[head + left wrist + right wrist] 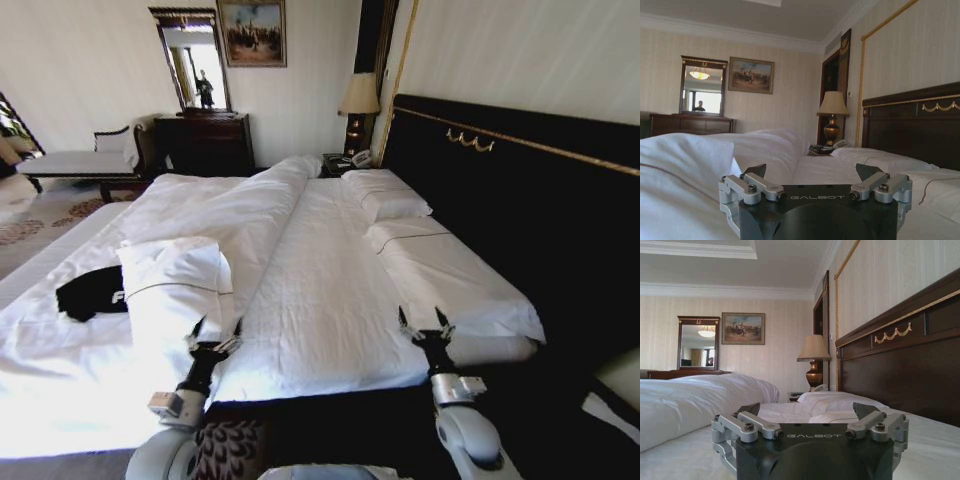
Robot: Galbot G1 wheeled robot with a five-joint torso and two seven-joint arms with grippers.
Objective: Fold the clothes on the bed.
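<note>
The clothes are a black T-shirt (90,293) with a bit of white lettering, lying crumpled on the left side of the bed (320,290). A white pillow covers its right edge. My left gripper (215,335) hovers open at the bed's near edge, just right of that pillow and well clear of the shirt. In the left wrist view its open fingers (754,170) point along the white bedding. My right gripper (425,322) is also open, over the sheet toward the headboard side, with nothing between its fingers (866,410).
The tall black headboard (520,190) runs along the right, with white pillows (385,195) against it. A bunched duvet (240,200) lies across the middle. Beyond the bed stand a lamp (359,100), a dark dresser (205,140) and a chaise bench (75,162).
</note>
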